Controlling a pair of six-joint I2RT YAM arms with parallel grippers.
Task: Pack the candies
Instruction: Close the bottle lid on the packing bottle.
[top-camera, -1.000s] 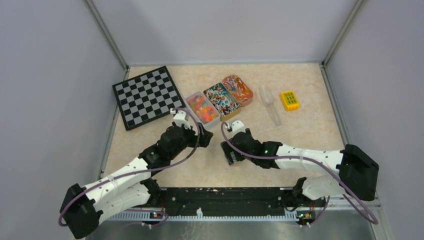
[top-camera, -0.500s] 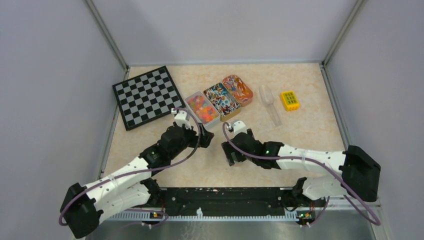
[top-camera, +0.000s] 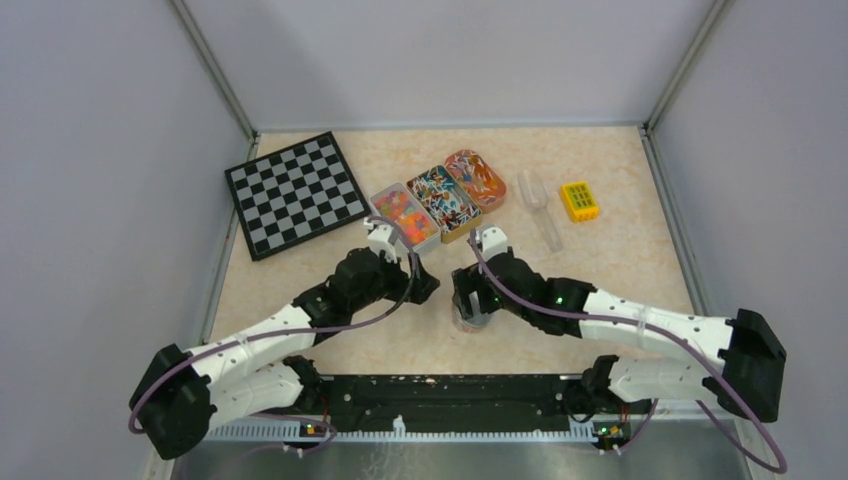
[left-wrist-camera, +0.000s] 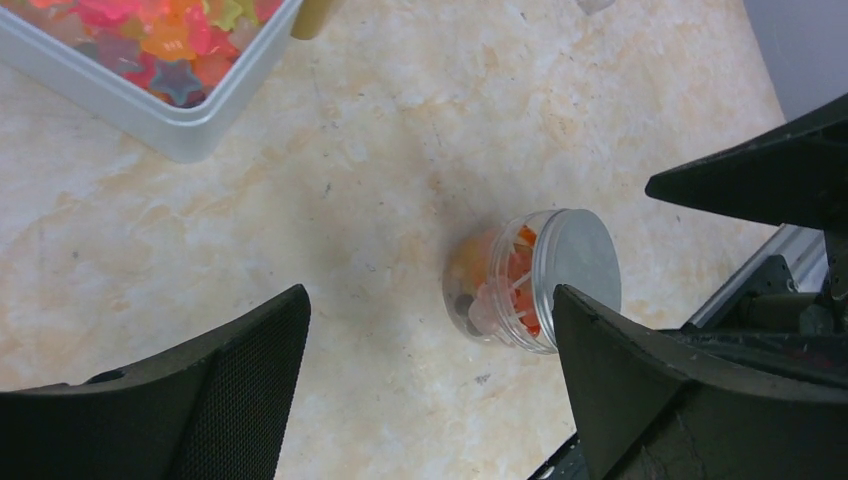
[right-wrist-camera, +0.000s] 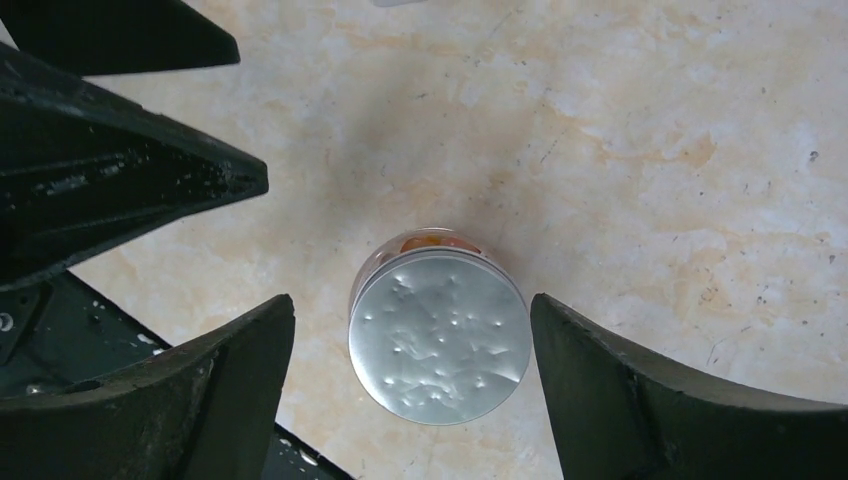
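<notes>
A small clear jar with a dented silver lid stands on the table. Orange, red and white candies show through its wall. My right gripper hangs over it, open, a finger on each side and neither touching. In the top view the jar sits just under my right gripper. My left gripper is open and empty, with the jar just inside its right finger. In the top view my left gripper is close to the left of the right one.
Three open trays of candies lie in a row behind the grippers. One tray's rim shows in the left wrist view. A clear scoop, a yellow block and a chessboard lie further back.
The left gripper has moved a little to the right, and the right gripper has risen a little. The jar now shows under the right gripper in the top view.
</notes>
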